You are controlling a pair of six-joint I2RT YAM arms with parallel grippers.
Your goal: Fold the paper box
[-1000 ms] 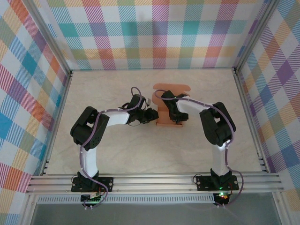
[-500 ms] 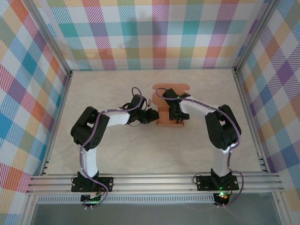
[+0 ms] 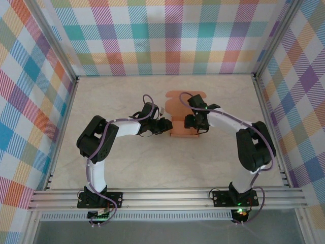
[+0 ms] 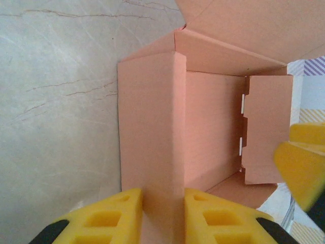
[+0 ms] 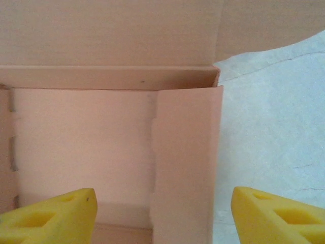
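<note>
The left tool (image 4: 163, 203) is clamped on the paper box's (image 3: 177, 99) left wall, while the right tool (image 5: 163, 206), fingers apart, straddles its right wall.

The box (image 3: 176, 101) lies on the table (image 3: 127, 162); the left gripper (image 3: 166, 126) sits at its left wall, the right gripper (image 3: 196, 123) above its right wall
</note>
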